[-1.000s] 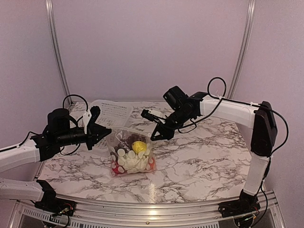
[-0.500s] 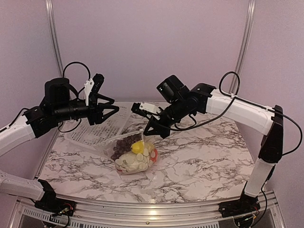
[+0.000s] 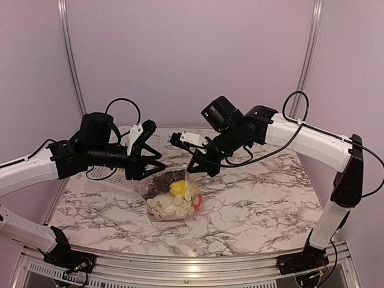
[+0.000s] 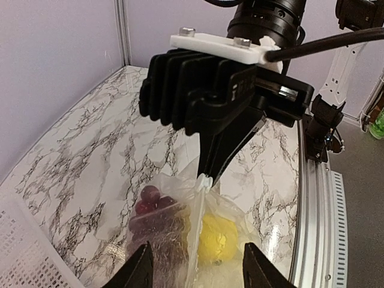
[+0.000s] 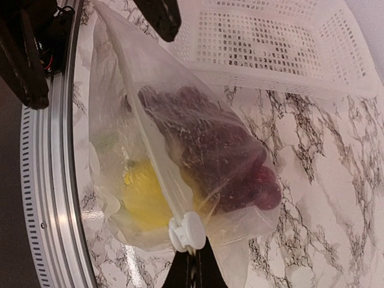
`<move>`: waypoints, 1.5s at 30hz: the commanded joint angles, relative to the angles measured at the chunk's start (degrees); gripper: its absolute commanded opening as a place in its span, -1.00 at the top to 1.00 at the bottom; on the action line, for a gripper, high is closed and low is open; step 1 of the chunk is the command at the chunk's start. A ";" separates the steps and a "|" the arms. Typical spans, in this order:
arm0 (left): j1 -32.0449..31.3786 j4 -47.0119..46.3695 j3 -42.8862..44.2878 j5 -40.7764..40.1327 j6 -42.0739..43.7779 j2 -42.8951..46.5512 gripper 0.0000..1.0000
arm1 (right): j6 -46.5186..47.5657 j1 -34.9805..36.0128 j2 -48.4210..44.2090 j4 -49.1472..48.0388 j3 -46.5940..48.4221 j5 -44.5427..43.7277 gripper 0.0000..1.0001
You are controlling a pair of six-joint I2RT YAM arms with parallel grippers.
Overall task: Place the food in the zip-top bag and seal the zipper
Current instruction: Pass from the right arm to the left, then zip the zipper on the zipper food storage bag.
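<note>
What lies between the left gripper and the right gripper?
The bag, its zipper end pinched by the right gripper; the left wrist view shows it.

Mid-frame in the top view, the zip-top bag (image 3: 170,197) holding the food (image 3: 176,188) rests on the table (image 3: 264,204), left gripper (image 3: 161,169) at its upper left, right gripper (image 3: 192,171) at its upper right.

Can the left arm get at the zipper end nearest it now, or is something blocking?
Probably yes. The left gripper is open, its jaws either side of the zipper line, nothing between. The right gripper is shut on the far end of the zip-top bag, holding that edge up.
</note>
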State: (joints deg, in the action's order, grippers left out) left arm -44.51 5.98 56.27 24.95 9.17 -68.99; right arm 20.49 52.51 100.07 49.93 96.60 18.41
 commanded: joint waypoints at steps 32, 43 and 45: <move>-1.81 -1.18 0.85 1.41 9.55 -8.84 1.00 | -1.44 -0.81 -1.90 -4.75 -3.67 1.95 0.28; -1.89 -1.77 1.80 3.39 8.66 -9.75 1.00 | -0.83 -0.76 -1.38 -5.07 -2.55 3.72 0.50; -1.89 -2.01 1.86 4.38 8.10 -9.93 1.00 | -0.72 -0.82 -1.08 -5.19 -2.55 3.79 0.55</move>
State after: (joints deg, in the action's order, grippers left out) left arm -46.13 3.66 56.21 26.52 17.96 -78.91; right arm 19.57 51.86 98.37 46.24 92.68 20.80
